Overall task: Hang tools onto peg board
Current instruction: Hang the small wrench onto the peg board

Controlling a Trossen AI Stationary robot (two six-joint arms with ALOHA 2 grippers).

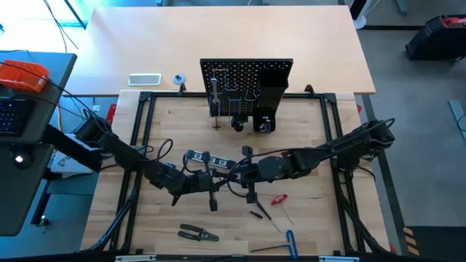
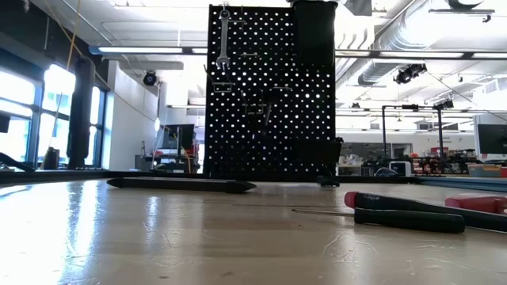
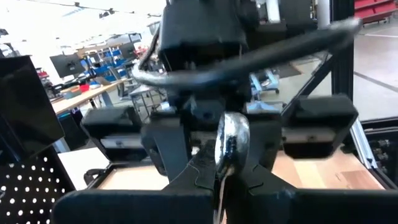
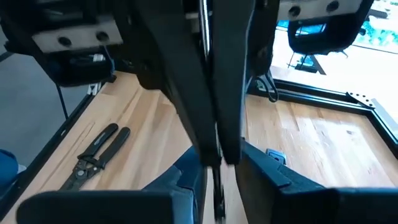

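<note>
Mid-table, both tools (image 1: pixel 218 182) pinch one wrench (image 3: pixel 229 146).

Bright backlit windows, blurred close wrist views

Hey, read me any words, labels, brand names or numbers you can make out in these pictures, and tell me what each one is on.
None can be read.
The white label on the far table behind the peg board: too small to read.
The screwdriver handles in the low view: no legible marking.

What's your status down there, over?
Left tool shut on silver wrench, mid-table. Right tool close beside it. Peg board behind them, one hung wrench.
</note>
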